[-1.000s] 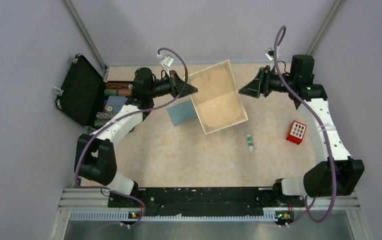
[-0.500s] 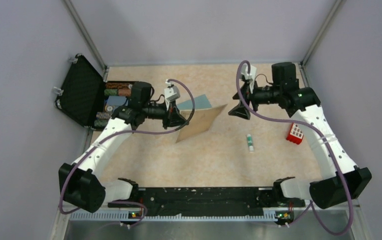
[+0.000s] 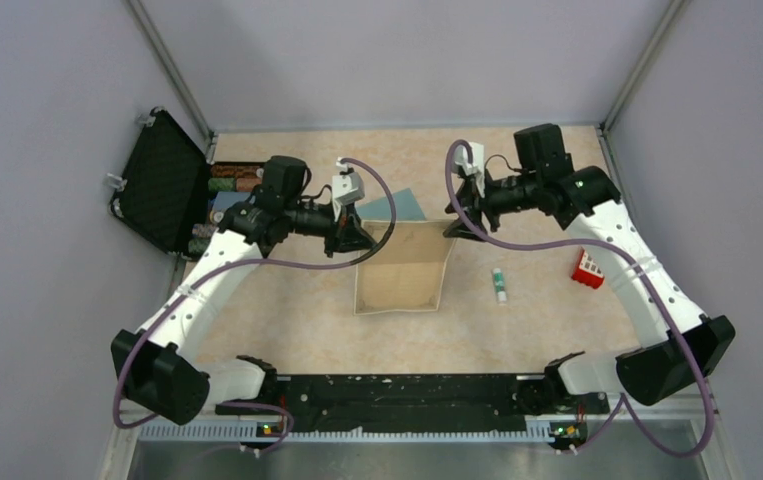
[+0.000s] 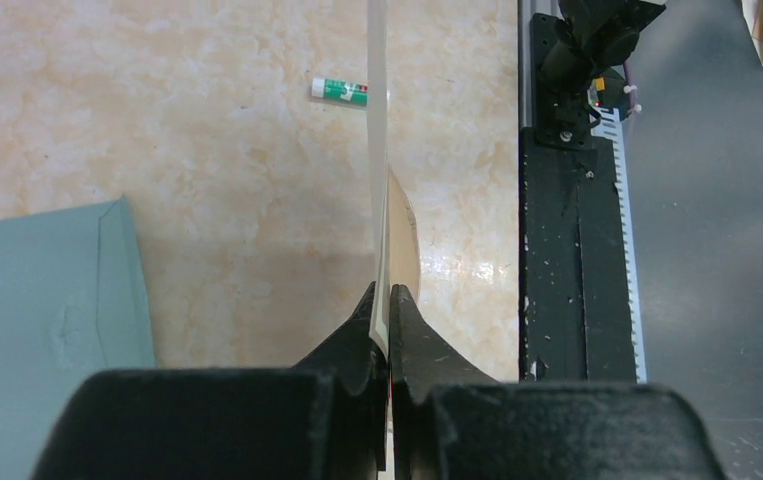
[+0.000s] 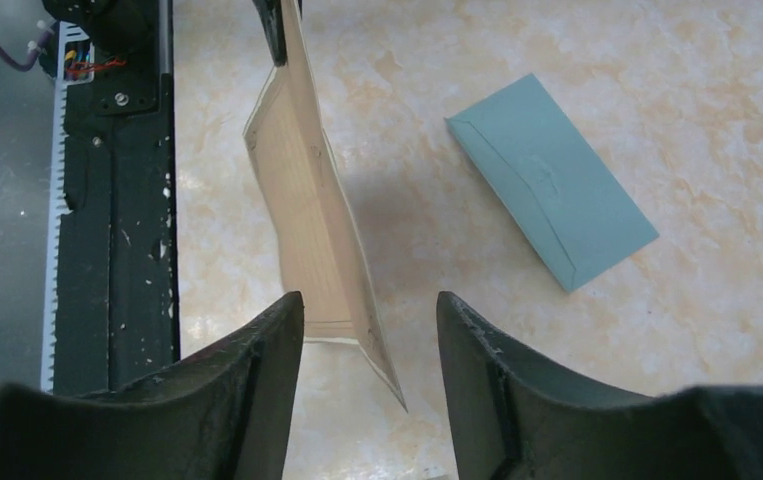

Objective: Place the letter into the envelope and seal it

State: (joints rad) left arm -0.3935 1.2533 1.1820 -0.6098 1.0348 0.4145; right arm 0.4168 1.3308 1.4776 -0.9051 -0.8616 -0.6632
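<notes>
here, thin beige letter (image 3: 402,270) bows beside flat teal envelope (image 3: 402,206).

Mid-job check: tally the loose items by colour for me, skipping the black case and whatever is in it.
Beige: 1, letter
Teal: 1, envelope
Green and white: 1, glue stick
Red: 1, block
Total: 4

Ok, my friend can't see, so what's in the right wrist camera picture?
The right gripper has its two black fingers open on either side of a beige letter, which is held up on edge above the table. The left gripper pinches the letter's far end at the top of the picture, and a teal envelope lies flat on the table to the right.
</notes>
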